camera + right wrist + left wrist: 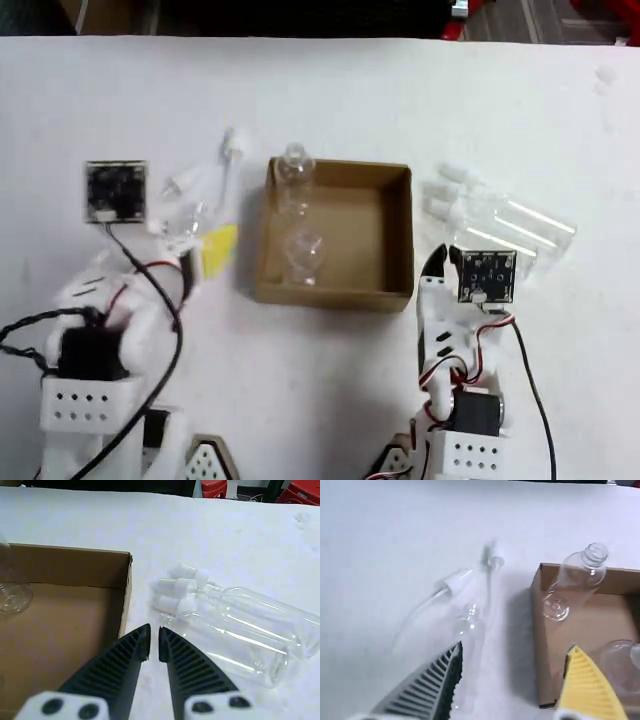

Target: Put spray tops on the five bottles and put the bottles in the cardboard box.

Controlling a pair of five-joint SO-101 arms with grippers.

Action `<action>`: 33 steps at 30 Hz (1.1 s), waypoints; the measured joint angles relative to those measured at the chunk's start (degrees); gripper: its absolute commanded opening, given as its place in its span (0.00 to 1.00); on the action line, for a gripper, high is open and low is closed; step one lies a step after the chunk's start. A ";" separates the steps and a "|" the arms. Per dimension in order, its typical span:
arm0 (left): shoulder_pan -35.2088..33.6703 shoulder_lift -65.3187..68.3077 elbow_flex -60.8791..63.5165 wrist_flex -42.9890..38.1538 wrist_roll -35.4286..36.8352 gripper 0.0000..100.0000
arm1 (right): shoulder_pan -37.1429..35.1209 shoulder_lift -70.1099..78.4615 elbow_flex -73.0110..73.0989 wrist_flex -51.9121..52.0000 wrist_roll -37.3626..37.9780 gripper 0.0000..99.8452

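Though spread wide apart, gripped nothing with the left gripper (515, 650), hung just beside the near left corner of the cardboard box (330, 292). Straddled an uncapped bottle (470, 630) lying on the table (320, 90), grey finger (445, 680) on one side and yellow finger (585, 690) on the other, with no visible contact. Spotted a near spray top (452, 582) and a far spray top (492, 557) loose on the table just past that bottle, toward the table's far edge, both off the box's left wall. Found a leaning bottle (295, 175) inside the box, tilted against the far left corner with its open neck poking past the rim, and a second boxed bottle (303, 255) close to the near wall, left of middle; could not tell its tilt. Saw the right gripper (154, 640) just beside the box's near right corner, black jaws drawn almost together with only a slit between, holding and touching nothing. Noted capped bottles (240, 625) lying side by side on the table off the box's right wall, white tops pointing toward the box, near the jaw tips yet apart; could not count them surely.
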 measured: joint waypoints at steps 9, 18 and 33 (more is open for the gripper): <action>-4.40 24.44 -10.64 5.80 -10.37 0.31 | 0.00 0.00 0.00 0.00 0.00 0.02; -9.49 53.71 -24.35 8.09 -17.41 0.31 | 0.00 0.00 0.00 0.09 0.00 0.02; -10.02 70.86 -24.97 -6.24 -22.33 0.27 | 0.00 0.00 0.00 0.09 0.00 0.02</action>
